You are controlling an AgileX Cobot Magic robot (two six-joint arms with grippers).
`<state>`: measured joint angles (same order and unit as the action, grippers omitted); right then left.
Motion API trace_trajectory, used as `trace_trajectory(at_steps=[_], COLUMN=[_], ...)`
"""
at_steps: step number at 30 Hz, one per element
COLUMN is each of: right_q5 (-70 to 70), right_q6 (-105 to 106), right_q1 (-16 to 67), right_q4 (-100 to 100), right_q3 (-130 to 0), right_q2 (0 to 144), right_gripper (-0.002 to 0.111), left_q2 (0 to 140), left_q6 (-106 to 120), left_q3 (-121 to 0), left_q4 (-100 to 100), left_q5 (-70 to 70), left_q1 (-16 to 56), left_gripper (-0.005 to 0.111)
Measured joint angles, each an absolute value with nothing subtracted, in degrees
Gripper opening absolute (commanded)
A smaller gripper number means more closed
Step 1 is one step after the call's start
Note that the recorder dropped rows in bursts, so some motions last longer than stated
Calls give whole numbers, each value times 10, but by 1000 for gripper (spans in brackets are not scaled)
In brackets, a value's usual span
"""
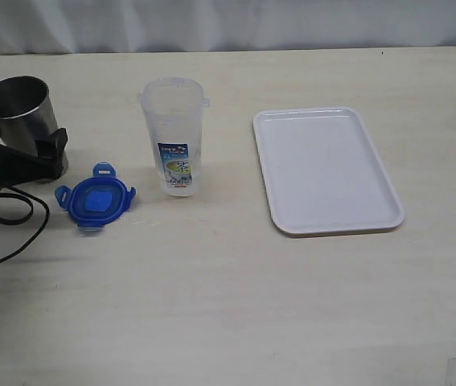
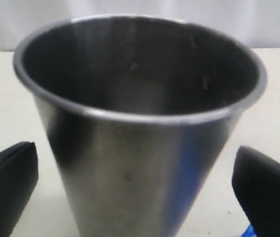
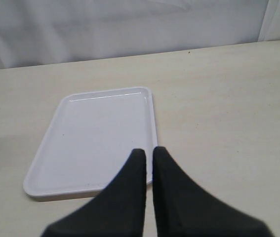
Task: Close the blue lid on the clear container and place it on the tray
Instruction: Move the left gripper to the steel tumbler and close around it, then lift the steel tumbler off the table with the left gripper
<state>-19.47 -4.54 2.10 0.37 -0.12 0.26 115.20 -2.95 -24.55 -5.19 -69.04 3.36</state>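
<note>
The blue lid (image 1: 95,199) lies flat on the table with its flaps spread, just left of the clear container (image 1: 174,137). That container stands upright and uncovered, its label facing the camera. The white tray (image 1: 326,169) lies bare to the right and shows too in the right wrist view as the tray (image 3: 95,133). My left gripper (image 2: 139,192) is open, one finger on each side of a steel cup (image 1: 18,112), with a gap at both sides. My right gripper (image 3: 149,154) is shut on nothing, held well back from the tray; the exterior view does not show it.
The tapered steel cup (image 2: 135,123) stands at the far left of the table, close behind the lid. A black cable (image 1: 10,233) loops over the table under the left arm. A pale curtain hangs behind the table's far edge.
</note>
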Motion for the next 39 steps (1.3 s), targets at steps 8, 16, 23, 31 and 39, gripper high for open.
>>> trace_trajectory(at_steps=[8, 16, 23, 31, 39], right_q5=[-195, -195, -195, -195, -195], right_q6=[-45, -45, -45, -45, -45], right_q1=[21, 21, 21, 21, 21], right_q4=[4, 4, 4, 4, 4], right_q3=[-1, -1, -1, -1, -1], right_q2=[3, 3, 3, 3, 3], right_gripper=[5, 5, 5, 5, 5], left_q2=[1172, 1173, 1173, 1194, 1194], left_q6=[-30, -30, -30, -30, -30], left_q3=[-248, -291, -292, -292, -292], left_q4=[-45, -49, -49, -42, -42], left_q5=[-690, -689, -681, -687, -690], left_q1=[34, 34, 34, 34, 34], left_gripper=[105, 105, 105, 105, 105])
